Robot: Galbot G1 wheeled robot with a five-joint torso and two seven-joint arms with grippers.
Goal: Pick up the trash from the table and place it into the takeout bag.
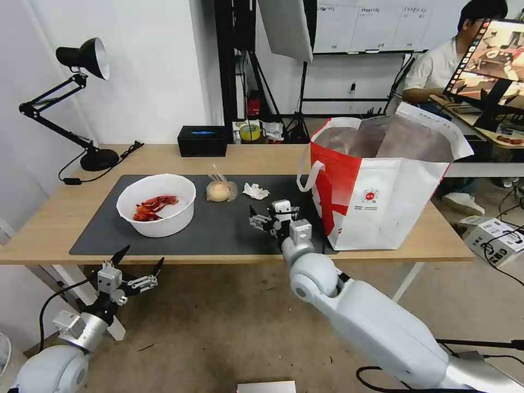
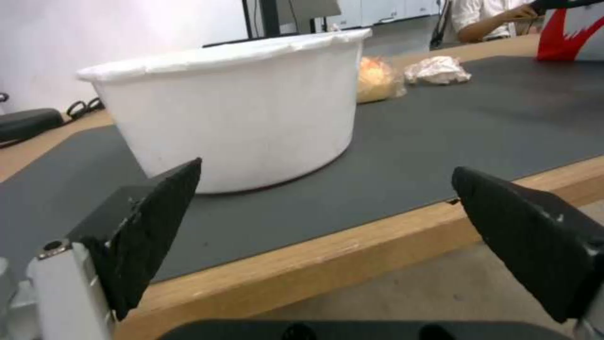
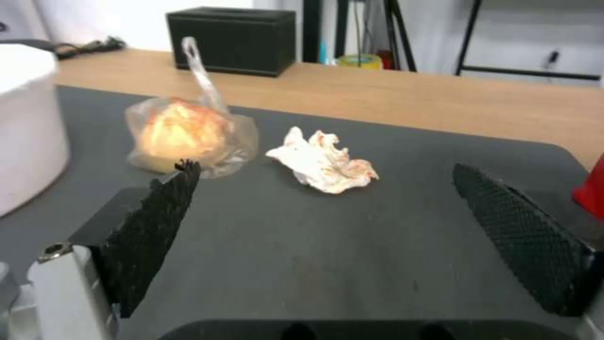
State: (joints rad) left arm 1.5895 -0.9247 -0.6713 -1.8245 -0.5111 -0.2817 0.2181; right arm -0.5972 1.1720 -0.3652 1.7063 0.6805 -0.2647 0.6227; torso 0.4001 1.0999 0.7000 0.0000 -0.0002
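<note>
The light-wood table [image 1: 54,218] is seen w/ a dark grey mat [image 1: 218,229] spread over most of its middle; bare wood is left along the front edge, the far edge and the left end. At the right end the red-and-white takeout bag [image 1: 382,202] is stood upright, mouth open, silver lining exposed, its base partly on the mat's right edge and close to the table's front edge. A stretch of bare mat is left between the bag and the white round bowl [image 1: 156,204], which is set on the mat's left part, near the front; red shells [image 1: 154,207] are piled inside.

Behind that open stretch, toward the far side of the mat, the bagged bun [image 3: 182,134] is laid, beige w/ a browned top, its clear bag knotted upward. Just beside it, apart, on the bag's side, the crumpled tissue [image 3: 324,160] is found, white w/ orange stains. A black box [image 1: 202,141] is placed at the far table edge, off the mat.

The right gripper [image 1: 263,220] is held low over the mat, jaws spread, nothing grasped, pointed at the tissue and bun. The left gripper [image 1: 139,263] is held in front of the table's front edge, facing the bowl, jaws spread wide, nothing grasped
</note>
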